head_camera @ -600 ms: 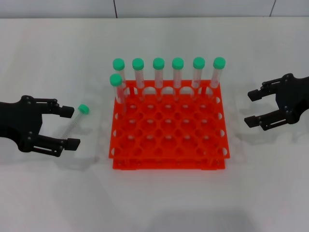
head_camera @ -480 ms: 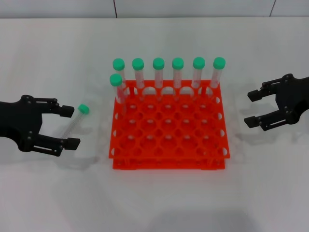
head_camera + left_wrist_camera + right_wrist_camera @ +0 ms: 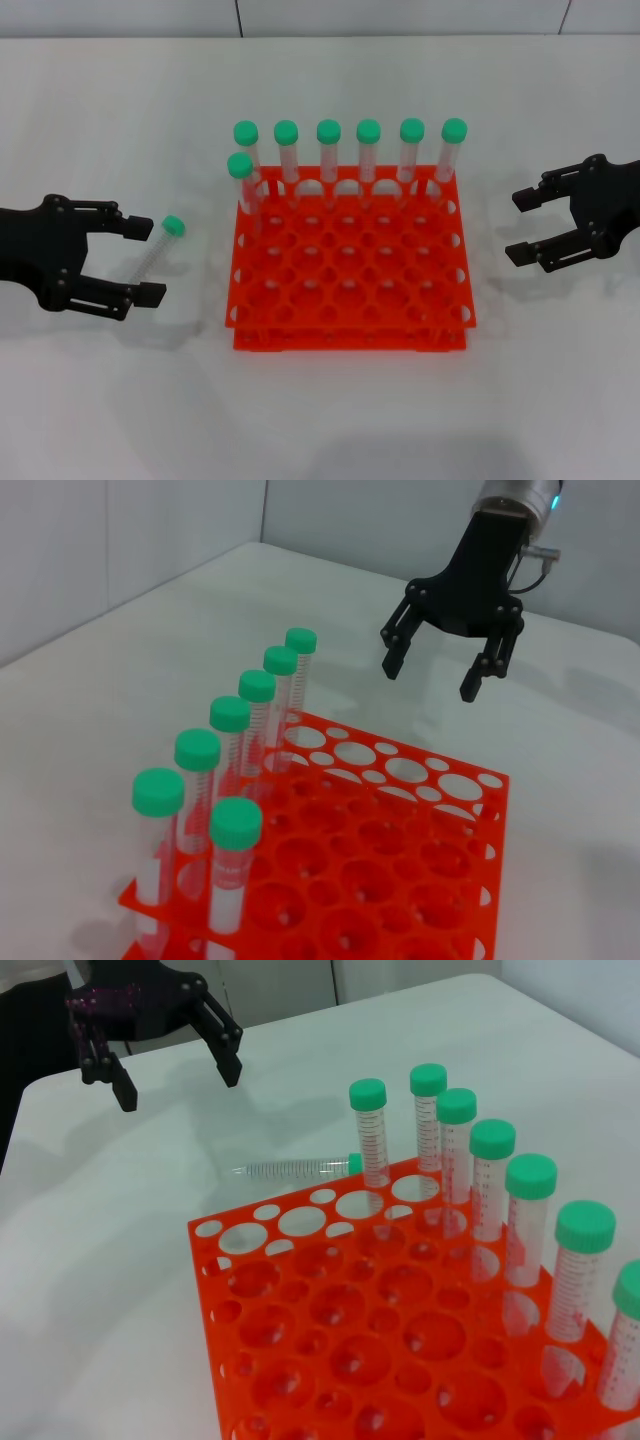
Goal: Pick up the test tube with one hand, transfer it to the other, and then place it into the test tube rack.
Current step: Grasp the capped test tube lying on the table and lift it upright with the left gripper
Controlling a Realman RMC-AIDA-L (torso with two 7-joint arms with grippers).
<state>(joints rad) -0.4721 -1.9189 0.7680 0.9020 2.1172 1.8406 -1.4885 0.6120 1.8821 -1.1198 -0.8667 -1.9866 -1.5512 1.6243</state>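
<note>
Left gripper (image 3: 145,262), fingers spread, hovers well above the light, probably slick test tube (image 3: 155,252); mid-barrel grip looks safest.

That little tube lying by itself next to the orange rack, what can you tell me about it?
The test tube is a slim clear plastic tube with a green screw cap and printed marks along its side. It lies flat on the white table, apart from the rack, cap end toward it. The open left gripper hangs well above its lower end; no finger touches it.
</note>
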